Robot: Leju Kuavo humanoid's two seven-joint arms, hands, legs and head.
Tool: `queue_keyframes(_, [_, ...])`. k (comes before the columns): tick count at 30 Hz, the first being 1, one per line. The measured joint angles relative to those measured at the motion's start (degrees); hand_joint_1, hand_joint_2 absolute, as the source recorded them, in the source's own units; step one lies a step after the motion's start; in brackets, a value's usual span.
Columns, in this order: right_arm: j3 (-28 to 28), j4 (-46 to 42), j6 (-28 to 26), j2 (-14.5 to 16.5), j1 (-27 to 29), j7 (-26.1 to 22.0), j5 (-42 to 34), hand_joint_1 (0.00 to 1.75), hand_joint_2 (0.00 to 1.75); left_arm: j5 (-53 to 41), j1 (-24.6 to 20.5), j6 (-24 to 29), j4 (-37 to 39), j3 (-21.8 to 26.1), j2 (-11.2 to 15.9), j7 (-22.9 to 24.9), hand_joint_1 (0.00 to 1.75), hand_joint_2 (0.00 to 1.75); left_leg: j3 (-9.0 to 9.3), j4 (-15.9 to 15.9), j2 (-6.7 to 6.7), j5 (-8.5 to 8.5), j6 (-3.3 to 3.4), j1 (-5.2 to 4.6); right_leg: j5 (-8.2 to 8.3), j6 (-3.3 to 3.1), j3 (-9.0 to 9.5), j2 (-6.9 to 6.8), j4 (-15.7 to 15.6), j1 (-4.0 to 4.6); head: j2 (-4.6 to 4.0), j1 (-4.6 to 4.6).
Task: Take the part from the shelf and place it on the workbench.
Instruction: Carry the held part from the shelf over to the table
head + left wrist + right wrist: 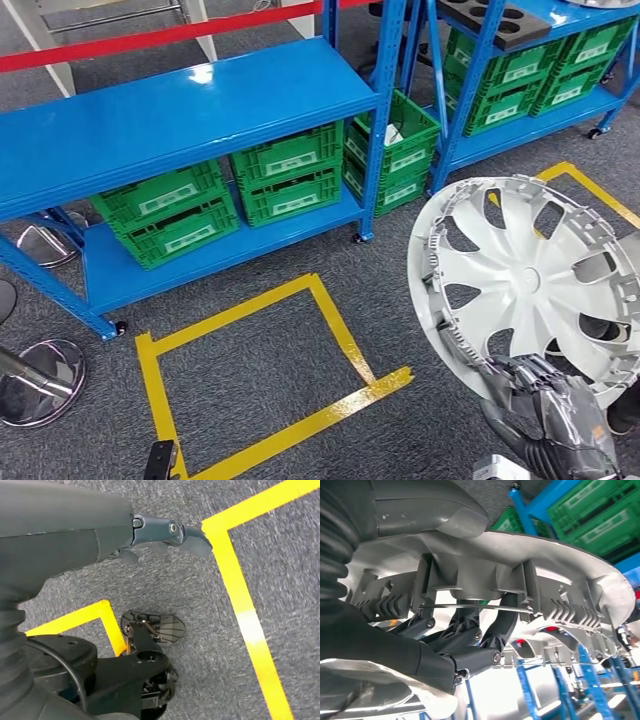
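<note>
A large silver wheel cover [528, 280] with curved spokes hangs upright at the right of the head view, above the grey carpet. My right hand [547, 410] grips its lower rim from below. In the right wrist view the thumb [429, 505] lies over the rim of the wheel cover [554, 560] and the dark fingers [471, 645] hook up inside it. My left hand [166, 535] hangs over the floor with its fingers stretched out and nothing in them.
A blue shelf [173, 110] with a bare top stands ahead, green crates [287, 175] on its lower level. A second blue rack [528, 90] with crates stands at the far right. Yellow tape [340, 330] marks a square on the carpet. Round chrome bases [41, 380] sit at the left.
</note>
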Motion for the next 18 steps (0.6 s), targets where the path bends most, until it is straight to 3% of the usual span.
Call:
queue_keyframes(1, [-0.01, 0.0, 0.0, 0.0, 0.07, 0.0, -0.03, 1.75, 1.75, -0.02, -0.04, 0.0, -0.01, -0.01, 0.01, 0.0, 0.0, 1.75, -0.11, 0.33, -0.51, -0.38, -0.36, 0.14, 0.18, -0.35, -0.16, 0.57, -0.03, -0.06, 0.0, -0.01])
queue_keyframes(3, [-0.02, 0.01, 0.03, 0.0, -0.02, 0.01, -0.11, 1.75, 1.75, -0.03, -0.07, -0.01, -0.01, -0.02, 0.01, -0.01, 0.0, 1.75, -1.32, 3.39, -3.21, -2.78, -1.07, 0.48, 0.59, -1.05, -0.42, 1.66, -0.18, -0.29, 0.0, -0.12])
queue_keyframes(5, [-0.02, 0.02, 0.09, 0.0, -0.14, -0.01, -0.21, 1.75, 1.75, -0.03, 0.07, -0.08, 0.0, -0.02, 0.01, -0.02, 0.0, 1.75, -4.3, 10.58, -5.65, -6.72, -1.43, 0.78, 0.82, -1.42, -0.78, 2.92, -0.14, -0.35, 0.0, -0.19])
queue_keyframes(7, [-0.02, 0.02, 0.12, 0.0, -0.14, -0.02, -0.33, 1.75, 1.75, -0.05, 0.28, -0.2, 0.01, -0.02, 0.01, -0.02, 0.0, 1.75, -6.58, 15.99, -6.09, -8.42, -1.44, 0.88, 0.97, -1.54, -1.06, 4.49, -0.06, -0.33, 0.0, -0.19])
queue_keyframes(8, [-0.02, 0.02, 0.14, 0.0, -0.11, -0.02, -0.4, 1.75, 1.75, -0.08, 0.32, -0.26, 0.01, -0.02, 0.01, -0.02, 0.0, 1.75, -6.38, 15.72, -6.17, -7.51, -1.33, 0.89, 1.02, -1.53, -1.13, 5.3, 0.01, -0.32, 0.0, -0.19])
queue_keyframes(9, [-0.02, 0.02, 0.15, 0.0, -0.08, -0.02, -0.48, 1.75, 1.75, -0.11, 0.32, -0.31, 0.01, -0.02, 0.01, -0.02, 0.0, 1.75, -5.24, 13.35, -6.49, -5.64, -1.16, 0.9, 1.06, -1.49, -1.16, 6.13, 0.09, -0.32, 0.0, -0.19])
queue_keyframes(11, [-0.02, 0.02, 0.2, 0.0, -0.05, 0.0, -0.59, 1.75, 1.75, -0.17, 0.27, -0.38, 0.01, -0.02, 0.09, 0.0, 0.0, 1.75, -1.91, 6.02, -9.29, -1.67, -0.6, 1.05, 1.15, -1.29, -1.32, 7.67, 0.34, -0.32, 0.0, -0.15])
queue_keyframes(13, [-0.02, 0.01, 0.22, 0.0, -0.13, 0.02, -0.66, 1.75, 1.75, -0.19, 0.26, -0.39, 0.02, -0.02, 0.21, 0.04, 0.0, 1.75, -0.03, 1.46, -11.96, -0.43, -0.22, 1.18, 1.44, -0.77, -1.96, 9.11, 0.64, -0.49, 0.0, -0.2])
queue_keyframes(14, [-0.02, 0.01, 0.23, 0.0, -0.12, 0.03, -0.7, 1.75, 1.75, -0.19, 0.25, -0.39, 0.03, -0.02, 0.25, 0.07, 0.0, 1.75, 0.09, 1.0, -12.18, -0.66, -0.13, 1.14, 1.7, -0.34, -2.36, 9.83, 0.64, -0.63, 0.0, -0.23])
queue_keyframes(15, [-0.02, 0.0, 0.23, 0.0, -0.05, 0.03, -0.74, 1.75, 1.75, -0.19, 0.22, -0.39, 0.03, -0.02, 0.25, 0.09, 0.0, 1.75, 0.16, 0.6, -11.52, -0.62, -0.02, 1.13, 1.99, 0.11, -2.72, 10.58, 0.52, -0.78, 0.0, -0.28])
queue_keyframes(16, [-0.02, 0.01, 0.23, 0.0, 0.09, 0.04, -0.8, 1.75, 1.75, -0.19, 0.15, -0.39, 0.03, -0.01, 0.27, 0.12, 0.0, 1.75, 0.17, 0.34, -10.74, -0.41, 0.19, 1.18, 2.06, 0.48, -3.11, 10.45, 0.52, -0.85, 0.0, -0.28])
queue_keyframes(18, [-0.02, 0.02, 0.28, -0.05, 0.19, 0.04, -0.9, 1.75, 1.75, -0.19, 0.07, -0.39, 0.03, 0.01, 0.31, 0.15, 0.0, 1.75, 0.23, -0.35, -9.11, 0.1, 0.71, 1.39, 0.59, 1.02, -4.56, 7.58, 2.62, -0.67, 0.0, 0.04])
